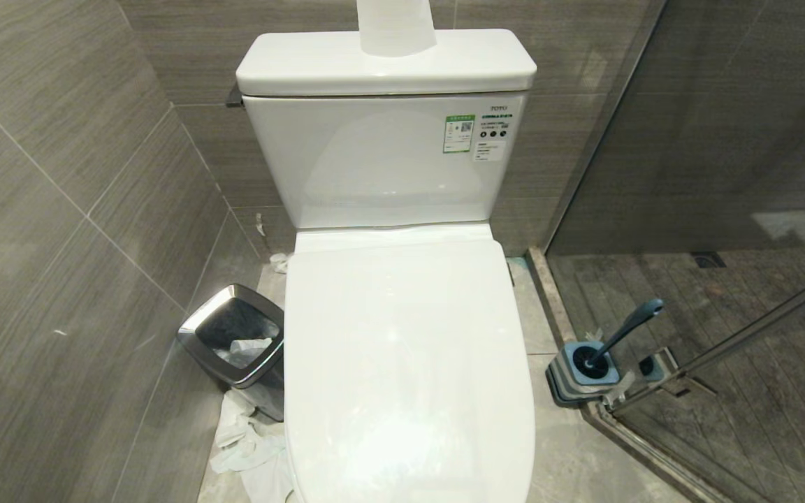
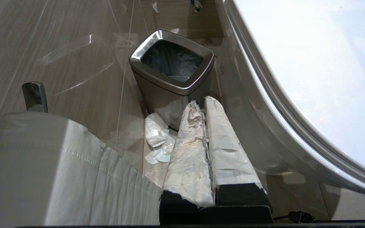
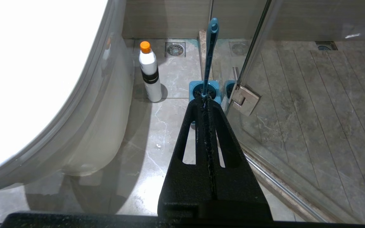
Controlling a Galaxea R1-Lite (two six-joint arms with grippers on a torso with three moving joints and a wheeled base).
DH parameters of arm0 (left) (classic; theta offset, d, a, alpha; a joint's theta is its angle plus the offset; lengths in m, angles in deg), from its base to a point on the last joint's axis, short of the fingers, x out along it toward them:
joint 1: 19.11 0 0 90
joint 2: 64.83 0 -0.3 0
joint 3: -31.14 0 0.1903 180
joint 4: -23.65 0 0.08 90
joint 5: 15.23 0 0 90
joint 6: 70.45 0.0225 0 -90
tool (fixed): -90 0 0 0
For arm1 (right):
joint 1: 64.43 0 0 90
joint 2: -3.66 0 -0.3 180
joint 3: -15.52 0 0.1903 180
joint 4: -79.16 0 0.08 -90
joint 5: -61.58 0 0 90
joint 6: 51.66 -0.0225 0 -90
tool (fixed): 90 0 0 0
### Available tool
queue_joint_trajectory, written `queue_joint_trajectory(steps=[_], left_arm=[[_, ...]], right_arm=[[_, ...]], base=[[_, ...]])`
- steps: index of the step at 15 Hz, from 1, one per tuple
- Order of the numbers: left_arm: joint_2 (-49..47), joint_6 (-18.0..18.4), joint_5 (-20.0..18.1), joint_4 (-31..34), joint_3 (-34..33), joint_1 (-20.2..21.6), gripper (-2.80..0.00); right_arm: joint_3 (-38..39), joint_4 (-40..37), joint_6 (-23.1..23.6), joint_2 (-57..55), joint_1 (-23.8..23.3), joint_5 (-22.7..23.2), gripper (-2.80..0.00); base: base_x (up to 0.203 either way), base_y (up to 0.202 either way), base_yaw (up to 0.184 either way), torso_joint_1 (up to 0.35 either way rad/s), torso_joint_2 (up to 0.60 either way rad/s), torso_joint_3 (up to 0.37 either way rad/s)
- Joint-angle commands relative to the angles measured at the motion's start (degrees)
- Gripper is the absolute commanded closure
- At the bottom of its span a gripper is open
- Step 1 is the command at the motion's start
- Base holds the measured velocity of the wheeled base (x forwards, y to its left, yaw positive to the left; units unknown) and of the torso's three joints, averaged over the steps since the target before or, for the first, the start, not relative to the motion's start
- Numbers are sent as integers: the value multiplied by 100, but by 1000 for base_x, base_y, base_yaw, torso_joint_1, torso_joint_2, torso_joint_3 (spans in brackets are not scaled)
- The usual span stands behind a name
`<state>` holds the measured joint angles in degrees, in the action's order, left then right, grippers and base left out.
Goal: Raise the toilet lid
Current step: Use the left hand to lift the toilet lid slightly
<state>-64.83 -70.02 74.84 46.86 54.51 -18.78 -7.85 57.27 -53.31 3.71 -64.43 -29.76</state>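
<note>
- Waste bin [image 1: 235, 335]: stands on the floor just beside the bowl's left flank, with loose tissue [image 1: 245, 440] around its base. Risk: an arm sweeping low on this side may tip the bin or drag tissue along.
- Left hand [image 2: 203, 103]: low beside the bowl, near the bin; paper-wrapped fingers pressed together, holding nothing. Risk: slick wrapping may slip off the lid's edge.
- Toilet lid [image 1: 406, 363]: fully down, flat over the bowl, hinged end against the tank [image 1: 381, 161]. Risk: a glossy rim gives poor purchase; a partial lift may drop and slam.
- Right hand [image 3: 205, 103]: low at the bowl's right, fingers together, empty. Risk: sideways travel may strike the toilet brush [image 1: 622, 335] or glass door [image 1: 724, 209].
</note>
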Motion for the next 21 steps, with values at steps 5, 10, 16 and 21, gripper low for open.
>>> queue_joint_trajectory(steps=[5,10,16,21], left_arm=[[0,1,1,-2,-9,2,0],[0,1,1,-2,-9,2,0],[0,27,1,6,0,2,0],[0,236,-34,-10,43,2,0]], right_arm=[[62,2,-2,-5,0,2,0],[62,2,6,-5,0,2,0],[62,2,6,-5,0,2,0],[62,2,6,-5,0,2,0]], base=[[0,0,0,0,0,0],[0,0,0,0,0,0],[0,0,0,0,0,0],[0,0,0,0,0,0]])
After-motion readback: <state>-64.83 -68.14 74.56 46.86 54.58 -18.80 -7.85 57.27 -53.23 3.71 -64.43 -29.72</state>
